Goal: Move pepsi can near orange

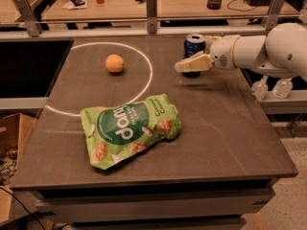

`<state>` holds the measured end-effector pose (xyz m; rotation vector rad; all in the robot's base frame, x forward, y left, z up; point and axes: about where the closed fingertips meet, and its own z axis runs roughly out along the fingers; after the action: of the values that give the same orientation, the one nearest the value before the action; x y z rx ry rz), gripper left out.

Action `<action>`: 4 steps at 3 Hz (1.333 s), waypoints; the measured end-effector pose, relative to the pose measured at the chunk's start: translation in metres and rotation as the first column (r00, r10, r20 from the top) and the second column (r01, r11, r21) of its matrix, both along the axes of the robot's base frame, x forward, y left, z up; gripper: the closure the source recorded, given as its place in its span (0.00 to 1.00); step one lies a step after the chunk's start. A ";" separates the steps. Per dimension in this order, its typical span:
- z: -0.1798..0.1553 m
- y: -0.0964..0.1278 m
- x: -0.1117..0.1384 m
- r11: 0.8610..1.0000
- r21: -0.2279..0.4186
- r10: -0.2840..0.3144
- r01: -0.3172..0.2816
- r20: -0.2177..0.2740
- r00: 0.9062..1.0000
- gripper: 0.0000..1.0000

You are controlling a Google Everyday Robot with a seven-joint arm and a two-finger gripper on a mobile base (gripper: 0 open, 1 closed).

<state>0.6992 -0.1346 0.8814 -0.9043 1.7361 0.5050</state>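
The pepsi can [194, 43], dark blue with a silver top, stands upright at the back right of the dark table. The orange [114, 63] lies at the back left, inside a white painted circle [149, 66], well apart from the can. My gripper [190, 63], cream-coloured on a white arm [259, 49], reaches in from the right. It sits at the can's lower half and covers part of it. I cannot tell whether it touches the can.
A big green snack bag [128, 129] lies in the middle front of the table [230, 128]. A metal rail with posts [151, 6] runs along the back edge. White spray bottles [271, 87] stand off the right side. A cardboard box [12, 138] sits on the floor at left.
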 end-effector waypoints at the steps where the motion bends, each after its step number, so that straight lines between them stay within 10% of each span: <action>1: 0.002 0.003 0.002 1.000 0.019 0.013 -0.013 0.017 1.000 0.40; 4: 0.019 0.023 0.000 0.995 0.063 0.070 -0.071 0.027 0.997 1.00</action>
<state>0.6997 -0.1114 0.8999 -0.9251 1.6611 0.5902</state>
